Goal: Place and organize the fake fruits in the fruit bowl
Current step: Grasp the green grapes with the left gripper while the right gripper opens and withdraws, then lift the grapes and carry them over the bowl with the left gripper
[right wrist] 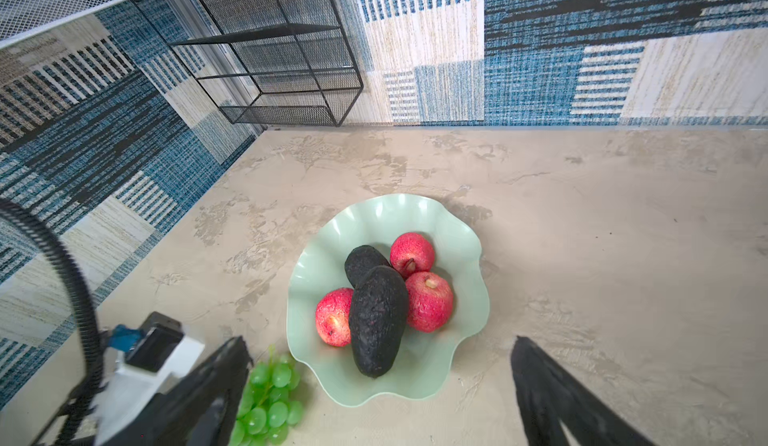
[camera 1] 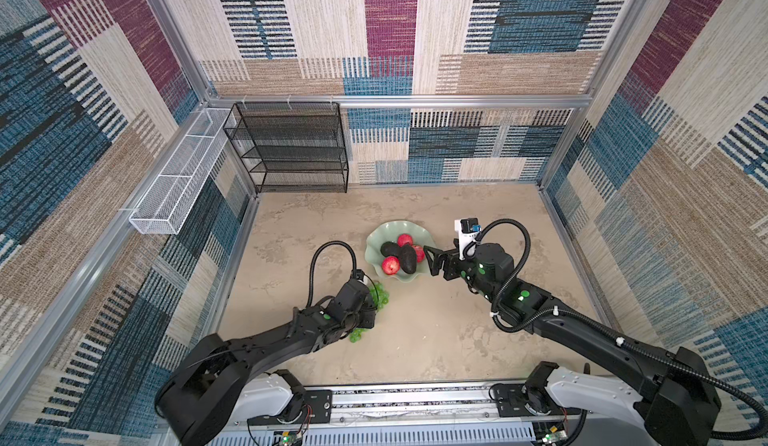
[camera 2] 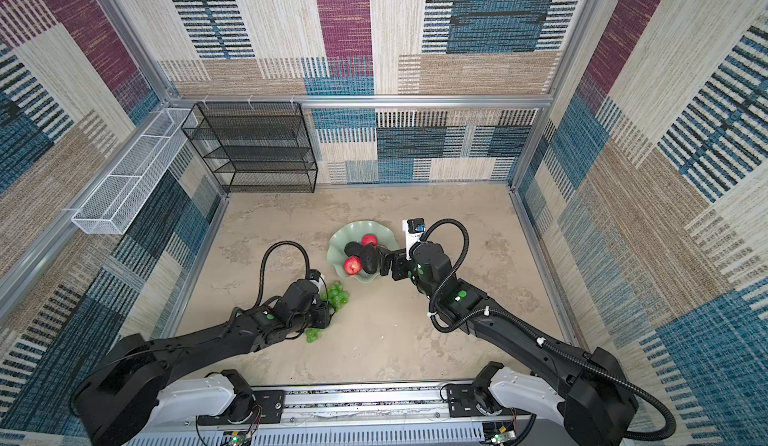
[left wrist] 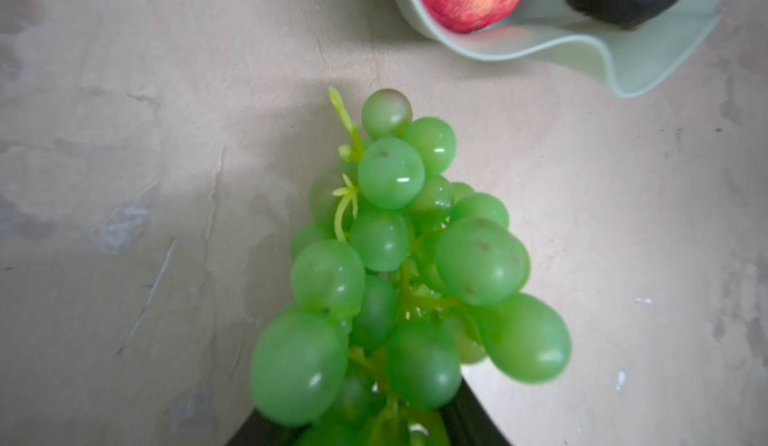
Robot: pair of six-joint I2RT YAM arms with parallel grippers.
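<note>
Both top views: left arm (camera 1: 270, 340) reaches low, wrist tipped over glossy green grape bunch (camera 1: 382, 296) on tan surface (camera 1: 436, 340), beside wavy mint-green bowl (camera 1: 386, 225).
Left wrist: left fingers (left wrist: 473, 423) clamp bunch.
Right wrist: right fingers (right wrist: 548, 398) spread, empty, at bowl's rim.

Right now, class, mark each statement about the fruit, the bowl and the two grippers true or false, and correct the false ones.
1. Three red apples lie in the fruit bowl. True.
2. The green grapes are in the bowl. False: they are outside it, beside its rim.
3. The right gripper is open. True.
4. The left gripper is empty. False: it is shut on the grapes.
5. Two avocados lie in the bowl. True.
</note>
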